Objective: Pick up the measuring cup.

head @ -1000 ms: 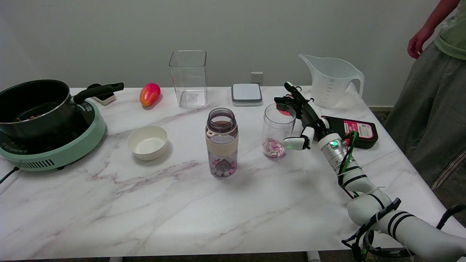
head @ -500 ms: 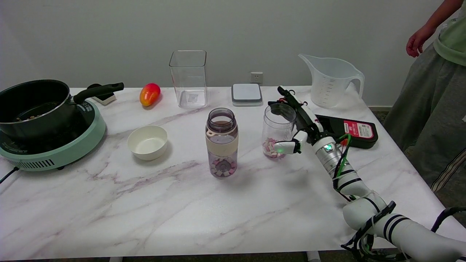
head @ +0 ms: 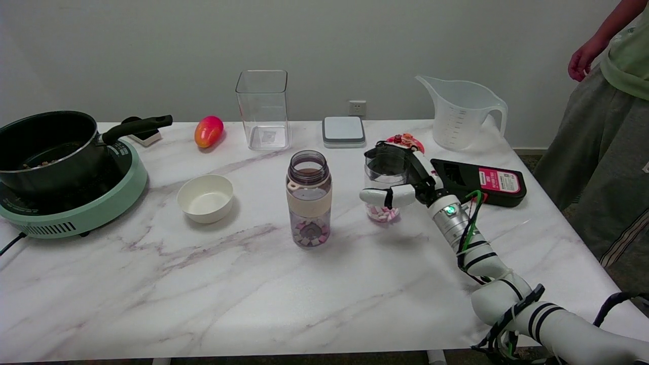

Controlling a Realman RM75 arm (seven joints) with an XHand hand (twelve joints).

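The measuring cup (head: pixel 381 211) is a small clear tumbler with pink and white pieces at its bottom, standing on the marble table (head: pixel 253 284) right of centre. My right hand (head: pixel 407 178) reaches in from the lower right and wraps the cup. Its thumb (head: pixel 381 196) lies across the cup's front, and its dark fingers (head: pixel 389 151) curl around the back, near the rim. The cup's base still rests on the table.
A tinted bottle (head: pixel 309 197) stands just left of the cup, a white bowl (head: pixel 205 197) farther left. Behind are a graduated jug (head: pixel 462 112), black device (head: pixel 479 181), grey pad (head: pixel 344 130), clear square container (head: pixel 262 109), mango (head: pixel 208 131). A pot (head: pixel 48 147) sits far left; a person (head: pixel 608 126) stands right.
My right hand moved left onto the cup; the thumb swung across its front and the fingers curled around its back. The cup stayed in place.
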